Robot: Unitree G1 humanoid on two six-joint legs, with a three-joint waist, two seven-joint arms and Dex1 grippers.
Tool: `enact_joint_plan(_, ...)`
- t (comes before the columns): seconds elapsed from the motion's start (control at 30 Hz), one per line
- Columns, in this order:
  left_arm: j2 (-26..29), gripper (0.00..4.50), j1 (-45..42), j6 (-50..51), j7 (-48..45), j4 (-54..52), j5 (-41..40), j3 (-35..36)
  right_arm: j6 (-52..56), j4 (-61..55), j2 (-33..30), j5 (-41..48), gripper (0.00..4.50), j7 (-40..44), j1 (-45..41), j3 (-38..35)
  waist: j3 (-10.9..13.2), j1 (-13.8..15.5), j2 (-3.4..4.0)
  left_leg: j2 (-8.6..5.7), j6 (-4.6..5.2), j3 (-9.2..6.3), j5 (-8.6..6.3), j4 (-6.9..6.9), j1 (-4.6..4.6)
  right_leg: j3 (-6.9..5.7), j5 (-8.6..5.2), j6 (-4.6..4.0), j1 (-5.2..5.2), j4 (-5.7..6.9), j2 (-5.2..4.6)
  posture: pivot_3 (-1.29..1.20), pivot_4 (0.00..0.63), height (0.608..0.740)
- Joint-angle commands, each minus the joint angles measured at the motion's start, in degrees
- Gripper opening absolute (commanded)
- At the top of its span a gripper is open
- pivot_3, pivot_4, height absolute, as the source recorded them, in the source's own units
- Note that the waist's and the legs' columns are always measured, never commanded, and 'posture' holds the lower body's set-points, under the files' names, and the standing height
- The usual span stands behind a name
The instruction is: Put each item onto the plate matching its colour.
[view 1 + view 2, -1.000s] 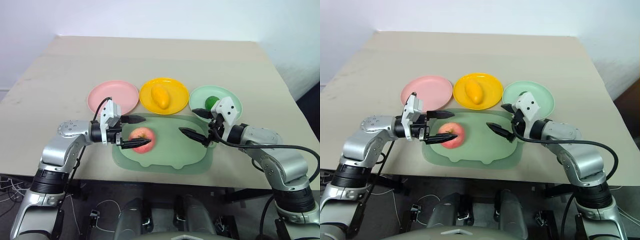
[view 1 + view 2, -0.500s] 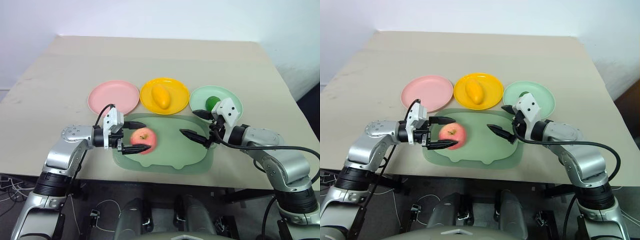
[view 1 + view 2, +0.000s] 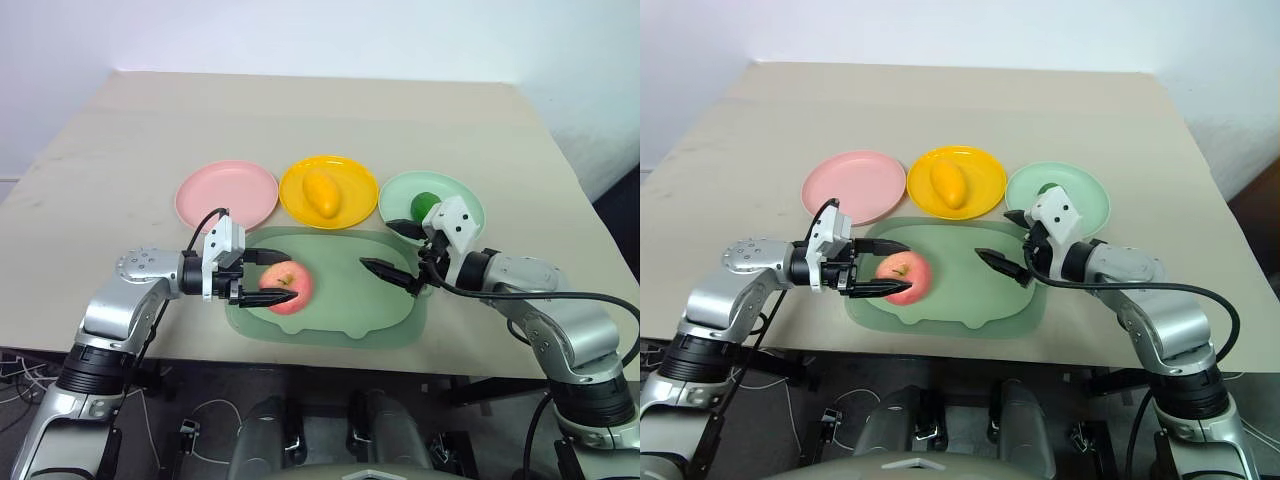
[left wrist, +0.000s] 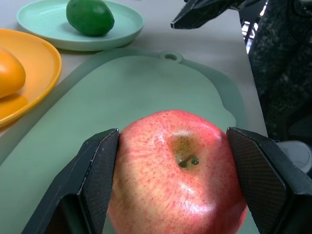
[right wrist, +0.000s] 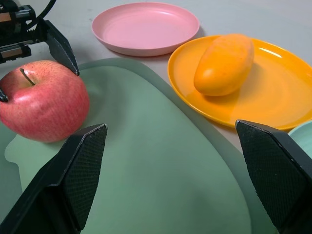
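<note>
A pinkish-red apple (image 3: 287, 290) with a stem stands on the left part of the pale green tray (image 3: 350, 312). My left gripper (image 3: 290, 277) reaches in from the left and is closing on the apple; its black fingers (image 4: 92, 180) are on both sides of the fruit. The yellow-orange mango (image 3: 320, 192) lies on the yellow plate (image 3: 295, 180). On the mint green plate (image 3: 400, 195) sits the dark green lime (image 3: 424, 205). The pink plate (image 3: 227, 195) holds nothing. My right gripper (image 3: 377, 245) hangs open over the tray's right end, apart from every fruit.
The three plates stand in a row just behind the tray on a beige table (image 3: 300, 110). The tray sits close to the table's near edge. Bare tabletop stretches behind the plates and to the left of the pink plate.
My left gripper's fingers have started to draw together from wide open on either side of the apple. The right arm has kept still.
</note>
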Motion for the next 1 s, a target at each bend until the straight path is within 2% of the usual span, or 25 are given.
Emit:
enact_joint_plan(0.03,-0.2,3.25,-1.4,0.6,2.1,0.3,-2.7,4.4,-0.9,-1.0,-0.2,-0.1,4.50,0.0,-1.0,-0.3,0.0,0.0,0.00,0.00,0.00,0.00,0.00,0.00,0.00,0.00,-0.01,0.01,0.00,0.00,0.00,0.00,0.150,0.696)
enact_joint_plan(0.3,-0.8,3.25,-3.0,-0.6,4.1,6.3,-5.4,10.8,-1.5,0.0,0.0,-0.2,4.50,0.2,-1.5,0.2,0.0,0.0,0.00,0.00,0.01,0.00,0.00,0.00,0.00,0.00,0.02,0.05,0.00,0.01,0.01,0.00,0.150,0.696)
enact_joint_plan(0.53,1.2,3.25,-0.6,0.3,-0.9,6.7,-6.2,10.0,-2.0,0.4,0.1,-0.3,4.50,0.2,-1.6,0.5,0.0,-0.1,-0.01,-0.01,0.02,0.00,-0.01,0.00,-0.01,-0.01,0.02,0.01,0.00,-0.02,0.00,0.00,0.150,0.696)
enact_joint_plan(0.63,2.0,3.79,1.6,0.5,-2.9,5.4,-6.9,10.0,-2.1,0.3,0.1,-0.4,4.50,0.1,-1.4,0.5,0.0,-0.1,-0.01,0.00,0.02,0.00,-0.01,-0.01,-0.01,-0.02,0.02,-0.01,-0.02,-0.02,0.01,0.00,0.150,0.696)
enact_joint_plan(0.7,2.2,4.45,3.0,0.3,-3.7,4.8,-7.3,10.4,-2.3,0.3,-0.1,-0.5,4.50,0.0,-1.2,0.4,0.0,-0.1,0.00,0.00,0.02,0.00,-0.01,-0.01,-0.01,-0.01,0.02,-0.01,-0.02,-0.02,0.00,0.00,0.150,0.696)
enact_joint_plan(1.0,-1.1,4.45,3.4,-7.8,-3.2,5.8,-4.0,8.4,-2.3,0.3,-0.1,-1.2,4.50,0.0,-0.8,0.3,0.0,0.0,0.00,-0.01,0.02,0.00,-0.03,-0.02,-0.03,-0.01,-0.01,-0.03,-0.01,-0.09,-0.04,0.00,0.150,0.696)
